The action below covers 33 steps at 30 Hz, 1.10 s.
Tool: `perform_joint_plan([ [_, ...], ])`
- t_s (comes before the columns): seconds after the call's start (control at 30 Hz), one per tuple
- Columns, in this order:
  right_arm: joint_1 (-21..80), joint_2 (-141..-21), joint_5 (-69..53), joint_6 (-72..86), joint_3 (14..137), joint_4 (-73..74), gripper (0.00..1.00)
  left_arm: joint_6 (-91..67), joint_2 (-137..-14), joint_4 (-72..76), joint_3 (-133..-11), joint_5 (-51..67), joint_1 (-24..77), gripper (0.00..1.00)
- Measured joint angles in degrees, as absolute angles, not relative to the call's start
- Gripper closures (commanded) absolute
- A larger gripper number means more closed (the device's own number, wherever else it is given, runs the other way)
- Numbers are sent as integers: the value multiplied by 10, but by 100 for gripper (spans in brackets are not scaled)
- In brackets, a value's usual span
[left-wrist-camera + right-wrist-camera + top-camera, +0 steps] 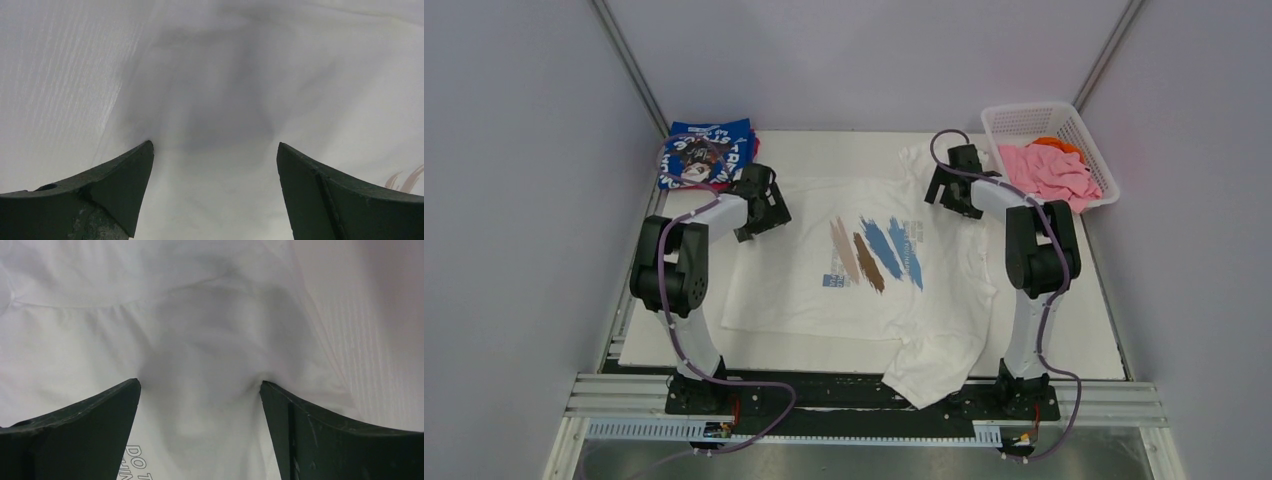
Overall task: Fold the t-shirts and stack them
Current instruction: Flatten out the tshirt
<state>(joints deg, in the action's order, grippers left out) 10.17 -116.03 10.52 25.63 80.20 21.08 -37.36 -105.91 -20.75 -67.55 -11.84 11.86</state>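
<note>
A white t-shirt (864, 300) with brown and blue chest streaks lies spread face up on the table, one sleeve hanging over the near edge. My left gripper (762, 215) is open, its tips pressed on the shirt's far left edge; white cloth (215, 100) fills its wrist view between the fingers (120, 185). My right gripper (951, 193) is open, tips down on the shirt's far right shoulder (200, 360), its fingers (310, 430) denting the cloth. A folded royal-blue t-shirt (706, 153) lies at the far left. A pink t-shirt (1049, 172) and an orange one (1056, 144) sit in the basket.
A white lattice basket (1034, 118) stands at the far right corner. The white table top (834, 145) ends in a metal rail at the near edge. Grey walls close in left, right and behind.
</note>
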Motion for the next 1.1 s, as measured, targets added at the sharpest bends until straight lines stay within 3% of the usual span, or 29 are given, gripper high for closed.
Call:
perform_joint_plan([
  [0.43, 76, -1301, 103, 253, 1016, 246, 0, -396, -1108, -200, -738, -121, 93, 0],
  [0.7, 74, -1303, 87, 241, 1045, 263, 0, -395, -1120, -212, -768, -124, 90, 0],
  [0.87, 101, -1164, 101, 233, 910, 263, 0, -396, -1028, -222, -709, -127, 97, 0],
  [1.1, 184, -858, 143, 289, 665, 224, 0, -434, -721, -259, -523, -143, 110, 0],
])
